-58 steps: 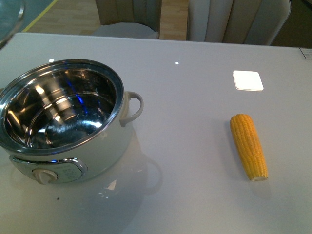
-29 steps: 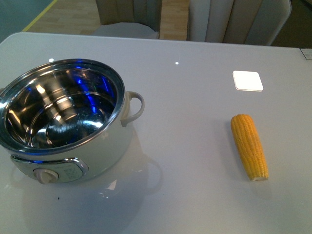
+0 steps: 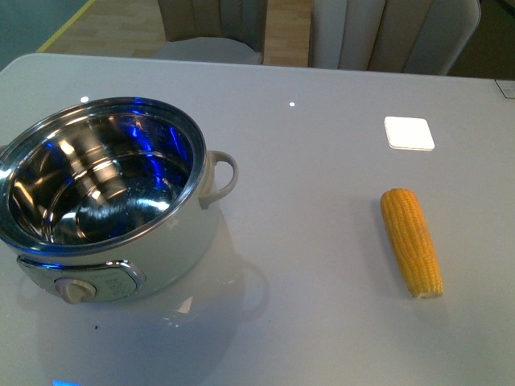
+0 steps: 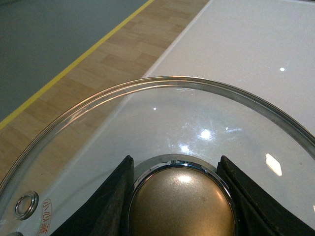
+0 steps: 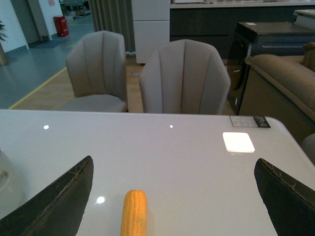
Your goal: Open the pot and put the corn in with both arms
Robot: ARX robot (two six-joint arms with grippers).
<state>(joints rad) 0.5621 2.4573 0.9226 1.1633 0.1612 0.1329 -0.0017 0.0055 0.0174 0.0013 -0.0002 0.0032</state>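
On the glossy grey worktop [image 3: 322, 104] the uncovered pot [image 3: 173, 241] stands left, the corn [image 3: 411, 241] well apart right, padded chairs [image 5: 184, 78] and wood floor [image 4: 98, 64] beyond; the left hand [image 4: 179, 204] pinches the knob [image 4: 181, 216] of a glass lid [image 4: 147, 123], the right hand [image 5: 172, 169] gapes wide.

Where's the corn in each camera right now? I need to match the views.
Front: corn lies right of the pot, nearer than the white pad.
Left wrist: not in view; only the glass lid shows.
Right wrist: corn lies between the open right tool fingers.
Shared landmark: white pad, beyond the corn in both.
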